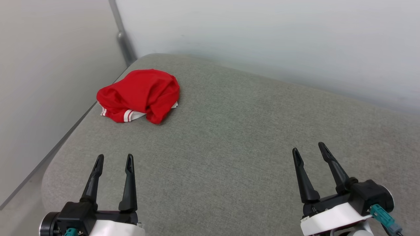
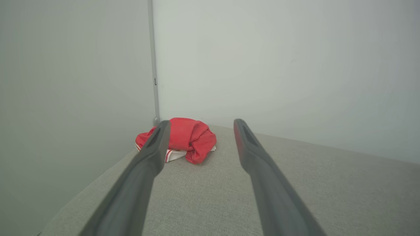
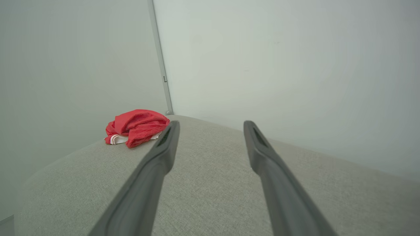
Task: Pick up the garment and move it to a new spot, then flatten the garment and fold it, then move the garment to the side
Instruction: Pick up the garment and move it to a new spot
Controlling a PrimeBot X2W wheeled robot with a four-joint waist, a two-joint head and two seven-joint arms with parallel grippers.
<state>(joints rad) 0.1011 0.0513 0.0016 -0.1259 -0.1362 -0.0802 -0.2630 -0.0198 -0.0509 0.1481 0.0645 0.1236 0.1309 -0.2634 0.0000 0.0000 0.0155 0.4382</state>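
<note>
The garment (image 1: 139,95) is a red crumpled heap with a bit of white, red-striped trim at its near edge, lying at the far left of the grey cushioned surface (image 1: 229,137). In the wrist views the garment (image 2: 187,139) (image 3: 136,127) lies well ahead of the fingers, near the corner of the walls. My left gripper (image 1: 115,159) hovers open at the lower left, well short of the garment, with nothing between its fingers. At the lower right my right gripper (image 1: 308,147) is open and empty too, far from the heap.
Pale walls close the surface in at the left and back, meeting at a metal corner strip (image 1: 123,36). The surface's rounded left edge (image 1: 62,144) drops off beside my left gripper.
</note>
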